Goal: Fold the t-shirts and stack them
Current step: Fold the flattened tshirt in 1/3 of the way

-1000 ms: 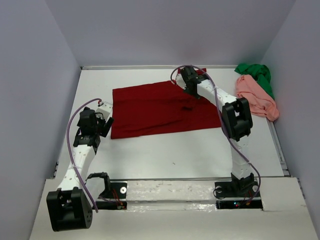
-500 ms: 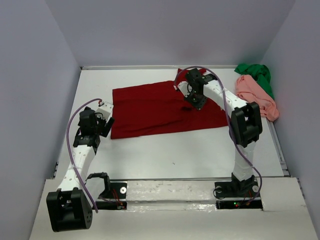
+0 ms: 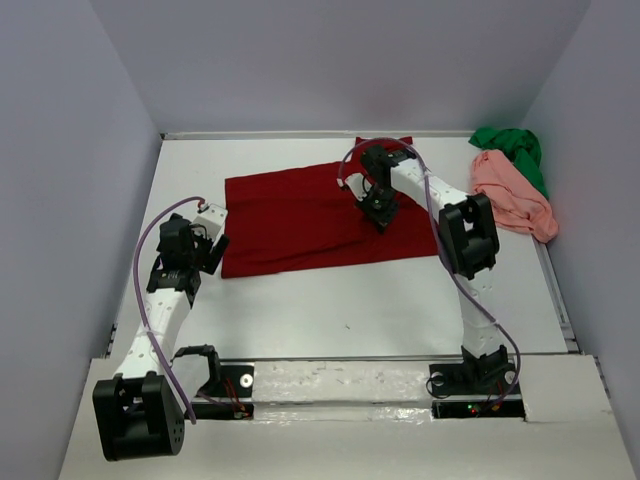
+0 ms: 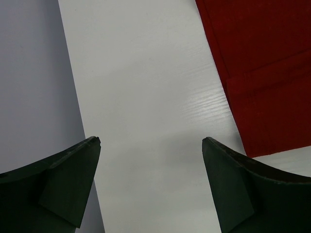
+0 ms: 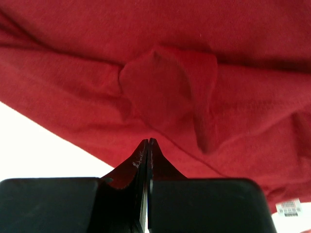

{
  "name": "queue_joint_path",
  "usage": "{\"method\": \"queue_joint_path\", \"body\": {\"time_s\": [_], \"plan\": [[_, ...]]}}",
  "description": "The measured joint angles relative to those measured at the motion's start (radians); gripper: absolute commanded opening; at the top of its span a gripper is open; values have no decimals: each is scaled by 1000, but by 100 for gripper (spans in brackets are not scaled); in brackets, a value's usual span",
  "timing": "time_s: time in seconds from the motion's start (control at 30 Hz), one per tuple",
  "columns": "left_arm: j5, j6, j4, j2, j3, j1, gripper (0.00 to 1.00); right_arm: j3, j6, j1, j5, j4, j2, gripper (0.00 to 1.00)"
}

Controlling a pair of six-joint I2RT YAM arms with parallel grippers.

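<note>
Right wrist: right fingers (image 5: 142, 162) shut, tips at pucker in dark red t-shirt (image 5: 165, 87), pinch unclear; shirt long axis left-right across counter (image 3: 350, 300); left fingers (image 4: 68, 165) wide, shirt edge just right

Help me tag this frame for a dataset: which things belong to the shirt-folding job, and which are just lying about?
Job:
- red shirt, spread out, under the shut right gripper
- pink shirt and green shirt, heaped at far right
- left gripper, open, beside the red shirt

Just there:
- table
- walls
</note>
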Motion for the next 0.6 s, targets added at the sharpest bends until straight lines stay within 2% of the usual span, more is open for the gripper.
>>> {"method": "queue_joint_path", "body": {"time_s": [0.13, 0.27, 0.4, 0.6], "plan": [[0, 0, 4, 2, 0, 0, 99, 39, -2, 0, 1, -15, 37, 0], [-3, 5, 15, 9, 0, 0, 99, 146, -4, 0, 21, -23, 101, 0], [-5, 15, 20, 25, 0, 0, 99, 285, -5, 0, 77, -18, 168, 0], [-5, 15, 19, 37, 0, 0, 99, 365, -26, 0, 189, 31, 173, 0]]}}
